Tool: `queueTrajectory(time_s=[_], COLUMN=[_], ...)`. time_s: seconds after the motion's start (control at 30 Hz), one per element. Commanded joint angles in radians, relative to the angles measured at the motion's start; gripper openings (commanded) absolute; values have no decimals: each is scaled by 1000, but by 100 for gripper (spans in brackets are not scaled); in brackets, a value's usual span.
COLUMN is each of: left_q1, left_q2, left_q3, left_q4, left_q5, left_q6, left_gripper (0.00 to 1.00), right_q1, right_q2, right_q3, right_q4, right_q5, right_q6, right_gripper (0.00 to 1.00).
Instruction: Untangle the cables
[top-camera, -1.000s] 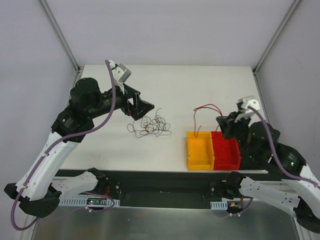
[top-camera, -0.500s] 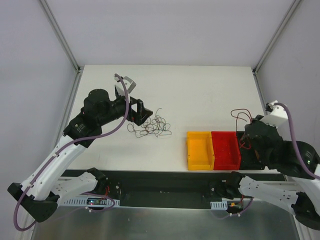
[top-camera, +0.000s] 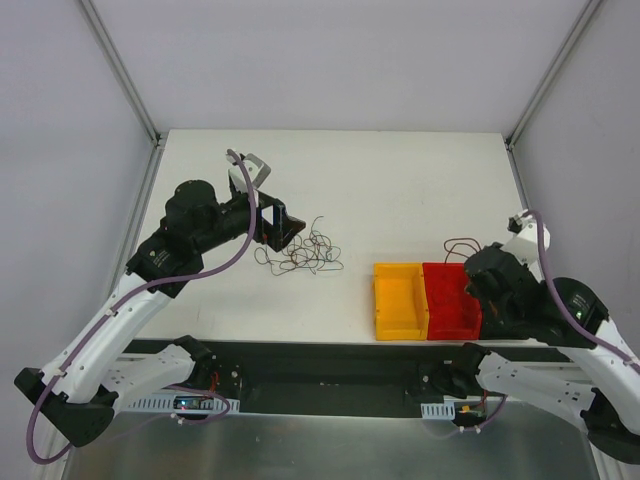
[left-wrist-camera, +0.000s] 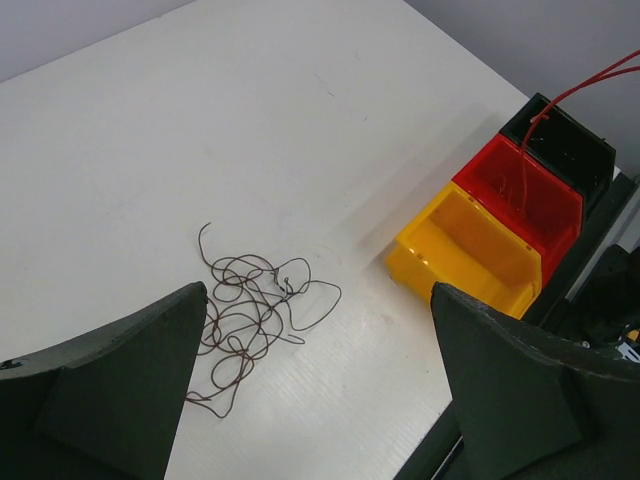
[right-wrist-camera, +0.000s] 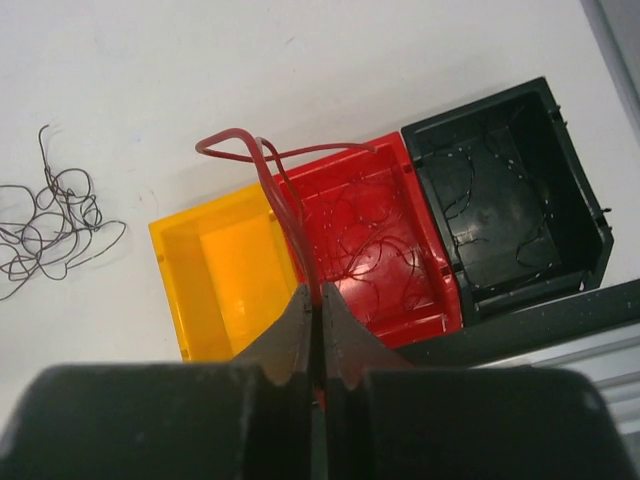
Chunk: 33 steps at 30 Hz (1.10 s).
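A: Where are the cables?
B: A dark tangle (top-camera: 300, 255) lies on the white table (top-camera: 400, 180), just beside the left gripper (top-camera: 283, 225), whose jaws stand wide apart, holding nothing
A: And the right gripper (right-wrist-camera: 315, 292)?
B: Pinched together on one red cable (right-wrist-camera: 262, 165), which loops above the red bin (right-wrist-camera: 430, 265), between a yellow bin (right-wrist-camera: 215, 270) and a black bin (right-wrist-camera: 575, 215)

Three bins stand in a row across the middle of the right wrist view: one yellow bin (right-wrist-camera: 215, 270), one red bin (right-wrist-camera: 370, 250), one black bin (right-wrist-camera: 510, 200). One worktop (top-camera: 400, 180) carries one tangle (left-wrist-camera: 250, 320) of thin dark wires, its strands too snarled to count. One red wire (right-wrist-camera: 272, 195) loops apart from it. Two arms, left arm (top-camera: 190, 225) and right arm (top-camera: 520, 295), carry two claws: left claw (left-wrist-camera: 320, 400), right claw (right-wrist-camera: 318, 330).
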Motion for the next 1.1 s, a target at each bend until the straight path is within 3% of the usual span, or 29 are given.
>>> queueTrajectory(time_s=[0.0, 0.17, 0.33, 0.63, 0.87, 1.07], left_q1=[3, 3, 3, 3, 3, 3], left_q2=[-12, -6, 0, -3, -4, 5], left_q3=[-1, -3, -4, -13, -24, -27], left_q4=[53, 56, 58, 62, 67, 72], left_q5=[29, 44, 54, 60, 51, 60], left_q6=[-4, -13, -21, -22, -18, -22], left_gripper=[93, 93, 93, 93, 93, 93], right_q1=[-43, -84, -195, -541, -640, -646], right_q2=[-36, -46, 53, 195, 344, 338], right_q3=[0, -9, -138, -310, -333, -425], right_q4=[-322, -322, -299, 49, 259, 560], right_q5=[-118, -253, -414, -618, -577, -474], right_q6=[18, -28, -84, -370, -491, -491], right_gripper=[0, 0, 0, 0, 0, 0])
